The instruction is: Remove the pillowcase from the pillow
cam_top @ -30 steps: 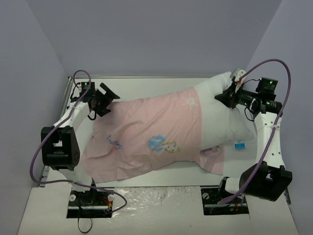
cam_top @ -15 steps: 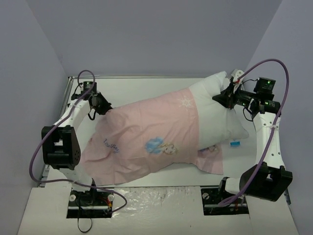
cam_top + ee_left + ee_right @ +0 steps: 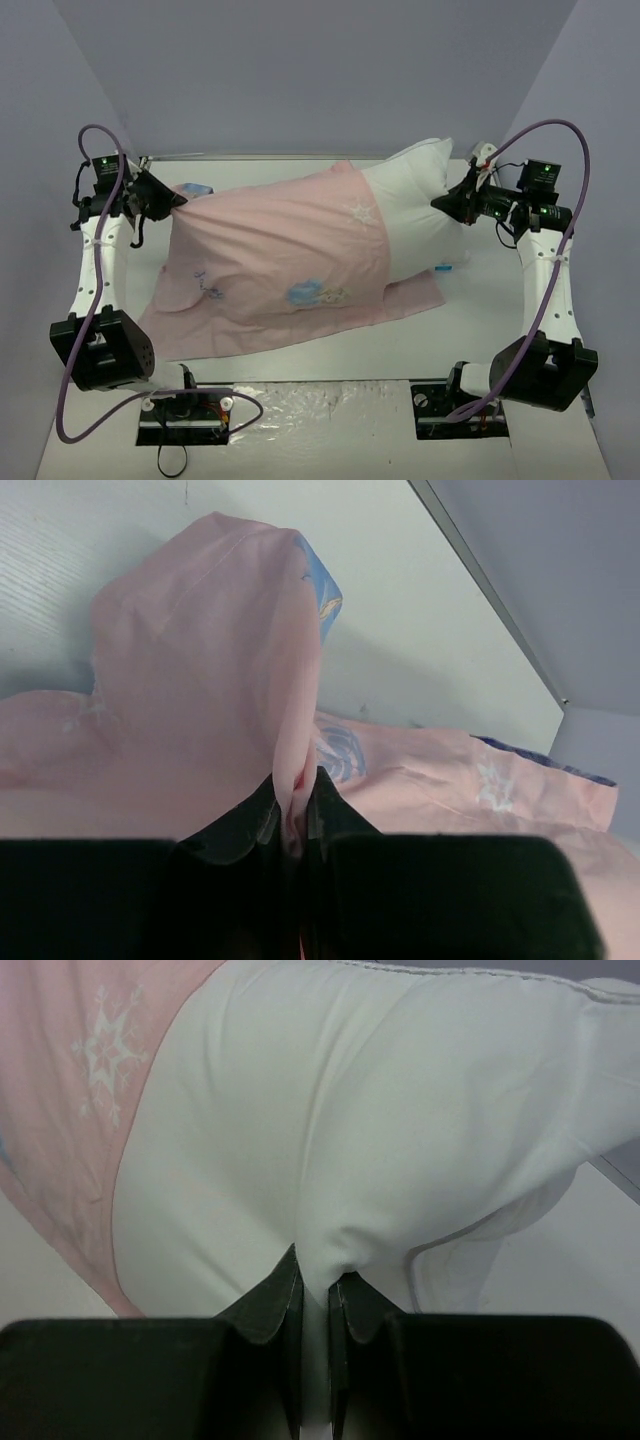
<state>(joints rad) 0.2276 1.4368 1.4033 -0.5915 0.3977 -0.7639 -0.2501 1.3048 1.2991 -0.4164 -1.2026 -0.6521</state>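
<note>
Table (image 3: 300, 365) | left pincer (image 3: 295, 792) high, pinching pillowcase (image 3: 270, 250) | right pincer (image 3: 315, 1282) pinching pillow (image 3: 410, 195)

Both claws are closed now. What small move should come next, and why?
Probably draw the left claw leftward, away from the right claw. The left one pinches the pillowcase at its end, the right one pinches the bare pillow, and the pillow's left part lies inside the pink fabric.
</note>
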